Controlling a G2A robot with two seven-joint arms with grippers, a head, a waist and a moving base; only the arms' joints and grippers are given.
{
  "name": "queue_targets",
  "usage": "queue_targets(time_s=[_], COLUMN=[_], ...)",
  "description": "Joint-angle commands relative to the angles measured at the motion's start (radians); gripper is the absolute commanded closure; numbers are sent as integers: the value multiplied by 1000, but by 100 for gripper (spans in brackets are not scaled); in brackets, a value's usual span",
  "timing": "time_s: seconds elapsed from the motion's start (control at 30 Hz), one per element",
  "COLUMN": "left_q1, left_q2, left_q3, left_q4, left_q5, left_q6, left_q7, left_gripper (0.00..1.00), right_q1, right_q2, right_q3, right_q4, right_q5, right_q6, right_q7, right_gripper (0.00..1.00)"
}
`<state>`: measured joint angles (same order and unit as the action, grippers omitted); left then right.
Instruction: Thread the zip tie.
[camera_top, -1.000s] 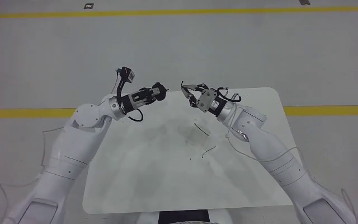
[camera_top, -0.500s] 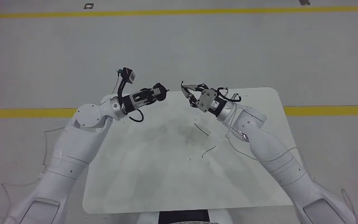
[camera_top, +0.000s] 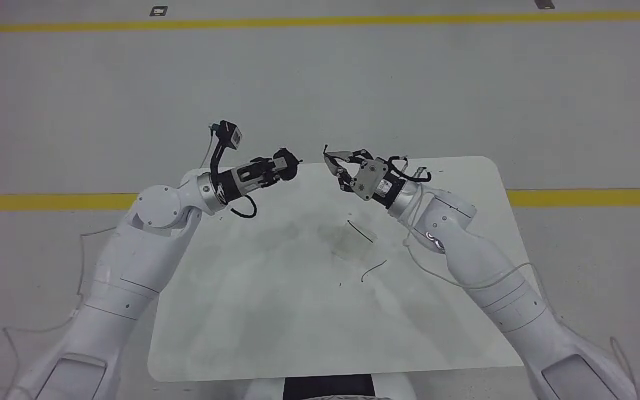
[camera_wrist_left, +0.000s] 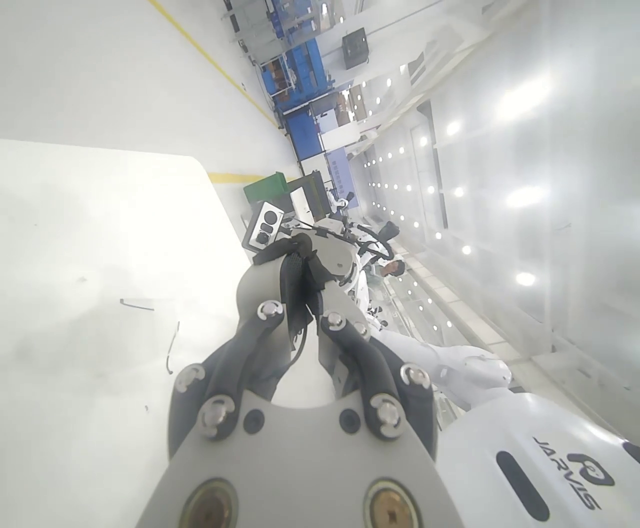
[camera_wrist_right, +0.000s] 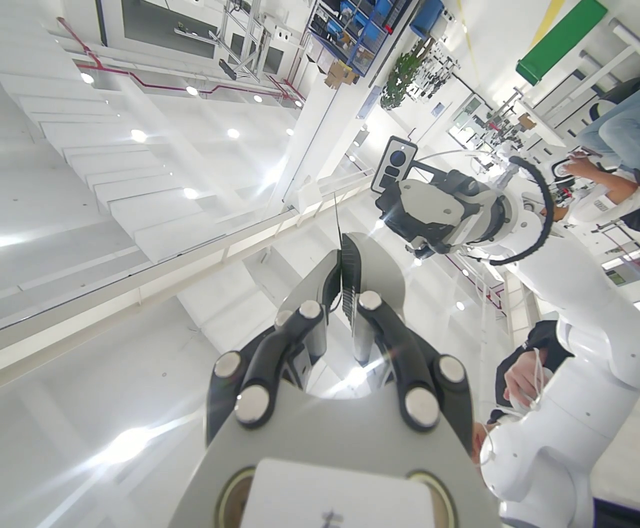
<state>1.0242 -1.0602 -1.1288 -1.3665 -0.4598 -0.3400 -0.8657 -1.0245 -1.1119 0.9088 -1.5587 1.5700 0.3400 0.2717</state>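
Observation:
My right gripper (camera_wrist_right: 341, 255) is shut on a thin black zip tie (camera_wrist_right: 337, 220), whose tip sticks out past the fingertips. My left gripper (camera_wrist_left: 299, 280) is shut too, and a thin black strand (camera_wrist_left: 299, 345) of a zip tie runs back between its fingers. In the top view the left gripper (camera_top: 290, 160) and right gripper (camera_top: 328, 153) face each other a short gap apart, raised over the table's far edge. The right wrist view has the left gripper (camera_wrist_right: 425, 220) just beyond the tie's tip.
Two loose black zip ties (camera_top: 360, 231) (camera_top: 374, 267) lie on the white table (camera_top: 250, 300) near its middle, also visible as ties (camera_wrist_left: 137, 303) (camera_wrist_left: 172, 345) in the left wrist view. A small black speck (camera_top: 339, 284) lies close by.

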Motion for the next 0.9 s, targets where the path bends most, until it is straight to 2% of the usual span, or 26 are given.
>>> queue_targets(time_s=[0.0, 0.1, 0.3, 0.57, 0.7, 0.87], left_q1=[0, 11, 8, 1, -6, -11], left_q2=[0, -1, -14, -58, -81, -106], left_q3=[0, 7, 38, 67, 68, 59], left_q4=[0, -10, -12, -4, 5, 23], left_q5=[0, 21, 80, 130, 147, 161], left_q6=[0, 0, 0, 0, 0, 0], left_q7=[0, 28, 75, 191, 212, 205], left_gripper=[100, 100, 100, 100, 100, 100], right_q1=[0, 0, 0, 0, 0, 0], right_q2=[0, 0, 0, 0, 0, 0], right_q3=[0, 0, 0, 0, 0, 0], right_q4=[0, 0, 0, 0, 0, 0], right_q5=[0, 0, 0, 0, 0, 0], right_q6=[0, 0, 0, 0, 0, 0], right_q7=[0, 0, 0, 0, 0, 0], right_gripper=[100, 100, 100, 100, 100, 100])
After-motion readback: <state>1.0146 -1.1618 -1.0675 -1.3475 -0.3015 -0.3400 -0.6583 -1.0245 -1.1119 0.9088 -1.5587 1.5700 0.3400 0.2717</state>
